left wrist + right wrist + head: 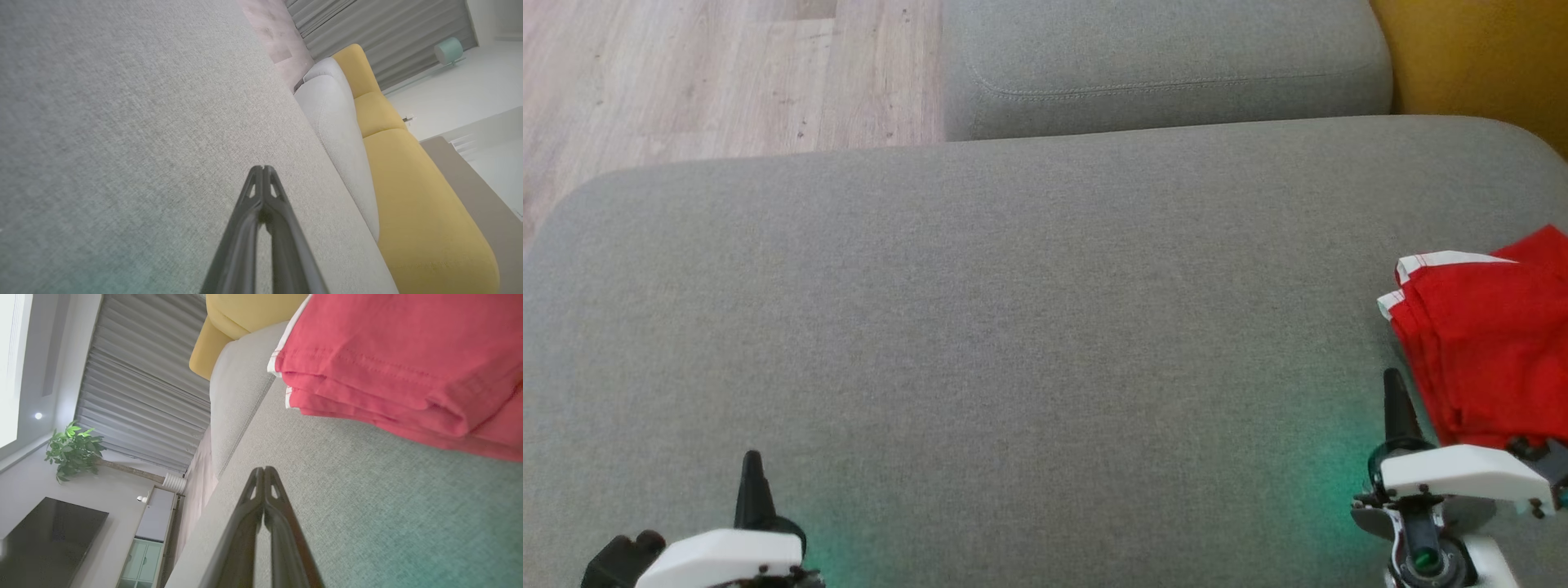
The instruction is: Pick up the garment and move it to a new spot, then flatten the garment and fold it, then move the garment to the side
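The folded red garment lay at the right edge of the grey sofa seat. Over the seat's near edge the left claw and right claw hung clenched, empty. Wood floor showed beyond its far left corner

**A:** Where is the left gripper?

**B:** Over the near edge of the grey cushion, toward its left end. Its two dark fingers are pressed together tip to tip, with nothing between them. They point toward the cushion's far edge.

**A:** And the right gripper?

**B:** Also by the cushion's near edge, toward the right end and reaching a little farther in than the left. Its jaws are closed the same way and grip nothing.

**A:** Do the tips touch the cushion?

**B:** I can't tell. Both run low and slanted over it.

**A:** And the wrists?

**B:** A white wrist housing sits behind each pair of fingers, at the cushion's near edge.
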Available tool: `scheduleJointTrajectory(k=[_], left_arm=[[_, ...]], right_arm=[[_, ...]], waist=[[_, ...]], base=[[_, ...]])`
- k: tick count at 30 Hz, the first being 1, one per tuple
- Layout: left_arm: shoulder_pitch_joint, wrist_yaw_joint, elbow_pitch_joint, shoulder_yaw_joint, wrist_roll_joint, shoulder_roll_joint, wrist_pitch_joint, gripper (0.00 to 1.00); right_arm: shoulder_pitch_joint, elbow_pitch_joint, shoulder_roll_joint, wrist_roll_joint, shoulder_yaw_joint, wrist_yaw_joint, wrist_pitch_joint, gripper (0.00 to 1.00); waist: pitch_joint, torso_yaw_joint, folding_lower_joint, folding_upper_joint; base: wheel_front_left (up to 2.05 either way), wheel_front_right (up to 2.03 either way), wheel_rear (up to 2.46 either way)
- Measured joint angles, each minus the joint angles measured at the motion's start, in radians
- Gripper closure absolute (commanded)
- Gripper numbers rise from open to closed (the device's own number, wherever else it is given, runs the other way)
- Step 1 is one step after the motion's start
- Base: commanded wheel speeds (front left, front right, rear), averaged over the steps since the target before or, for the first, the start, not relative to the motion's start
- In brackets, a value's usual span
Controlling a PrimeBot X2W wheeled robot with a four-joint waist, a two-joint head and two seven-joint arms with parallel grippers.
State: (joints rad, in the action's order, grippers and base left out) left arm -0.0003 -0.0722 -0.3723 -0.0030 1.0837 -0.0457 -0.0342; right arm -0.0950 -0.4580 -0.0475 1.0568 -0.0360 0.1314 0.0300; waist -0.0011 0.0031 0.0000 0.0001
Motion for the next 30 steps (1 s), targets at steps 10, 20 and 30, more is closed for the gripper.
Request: scheduleJointTrajectory(k=[10, 20, 30], left_arm=[[-0.017, -0.016, 0.022, 0.009, 0.106, 0.000, 0.032, 1.00], [-0.020, -0.025, 0.039, 0.034, 0.222, 0.001, 0.061, 1.00], [-0.038, -0.034, 0.058, 0.043, 0.328, 0.001, 0.093, 1.00]], right_arm=[[0.001, 0.035, 0.000, 0.111, -0.017, 0.000, -0.030, 1.00], [0.002, 0.073, 0.000, 0.232, -0.039, 0.000, -0.059, 1.00], [0.003, 0.108, 0.001, 0.343, -0.061, 0.000, -0.085, 1.00]], waist=[[0.001, -0.001, 0.0000, 0.0000], [0.002, -0.001, 0.0000, 0.0000], [0.003, -0.002, 0.0000, 0.0000]], base=[[0.00, 0.00, 0.00], [0.00, 0.00, 0.00], [0.00, 0.00, 0.00]])
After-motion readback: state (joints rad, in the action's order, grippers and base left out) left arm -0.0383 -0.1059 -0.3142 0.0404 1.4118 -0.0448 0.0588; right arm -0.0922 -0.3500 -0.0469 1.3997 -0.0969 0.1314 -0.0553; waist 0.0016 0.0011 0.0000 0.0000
